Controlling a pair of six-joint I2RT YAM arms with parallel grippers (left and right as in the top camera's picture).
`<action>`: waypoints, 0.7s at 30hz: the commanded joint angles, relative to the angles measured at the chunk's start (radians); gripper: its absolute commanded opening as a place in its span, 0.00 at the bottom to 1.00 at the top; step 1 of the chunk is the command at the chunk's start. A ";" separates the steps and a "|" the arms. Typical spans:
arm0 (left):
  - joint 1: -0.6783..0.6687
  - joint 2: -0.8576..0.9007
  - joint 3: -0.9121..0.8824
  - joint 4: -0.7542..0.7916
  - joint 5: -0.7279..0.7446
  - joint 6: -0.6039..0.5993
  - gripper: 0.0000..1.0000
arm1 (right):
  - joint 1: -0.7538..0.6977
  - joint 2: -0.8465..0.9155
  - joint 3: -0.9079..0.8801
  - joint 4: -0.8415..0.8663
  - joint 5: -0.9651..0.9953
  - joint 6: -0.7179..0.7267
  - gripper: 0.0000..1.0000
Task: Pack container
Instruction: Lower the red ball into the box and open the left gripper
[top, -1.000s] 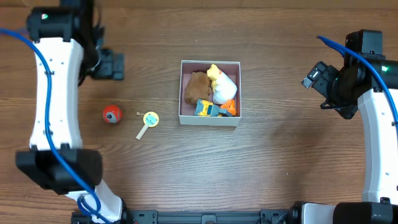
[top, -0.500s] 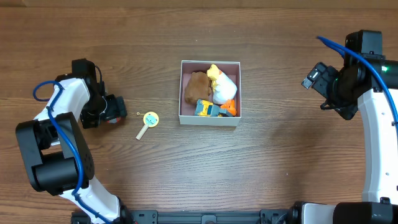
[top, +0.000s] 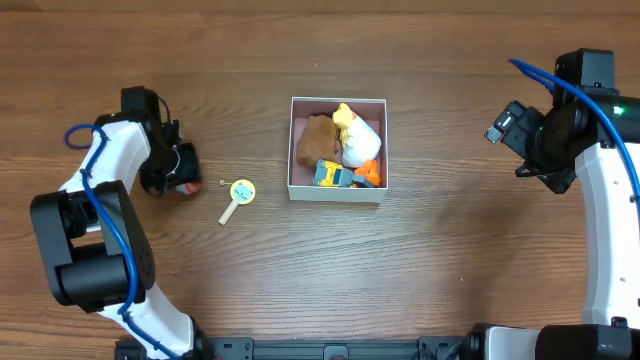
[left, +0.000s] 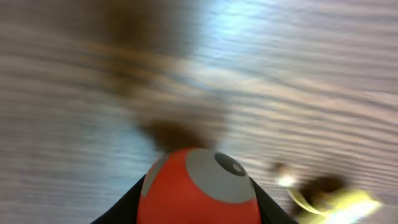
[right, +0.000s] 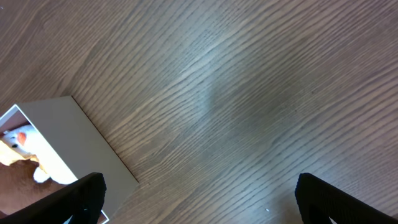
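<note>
- In the overhead view, the container (top: 335, 194) is seen at the middle of the counter (top: 440, 260), well apart from both hands. It is partly filled with soft toys (top: 345, 135) and a small blue and orange toy (top: 335, 176).
- The left hand (top: 175, 172) is lowered over a red ball (top: 184, 187), and a yellow toy (top: 240, 191) lies between ball and container. The right hand (top: 520, 145) is held off to the side.
- In the blurred left wrist view, the ball is flanked by the fingers (left: 121, 208). It is clamped between them.
- In the right wrist view, the fingers (right: 84, 190) are spread apart with nothing between them. One corner of the container is seen nearby.
- The container is judged light and stiff but thin-walled, and easily pushed across the smooth wood. It is best taken by the rim of one wall.
- No brand, label or writing can be read.
</note>
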 joint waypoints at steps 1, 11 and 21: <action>-0.090 -0.008 0.245 -0.154 0.084 0.110 0.30 | 0.001 -0.002 0.002 0.002 0.012 0.000 1.00; -0.624 0.009 0.697 -0.251 0.067 0.283 0.43 | 0.001 -0.002 0.002 0.001 0.012 0.000 1.00; -0.828 0.232 0.695 -0.165 0.029 0.255 0.34 | 0.001 -0.002 0.002 -0.007 0.012 -0.001 1.00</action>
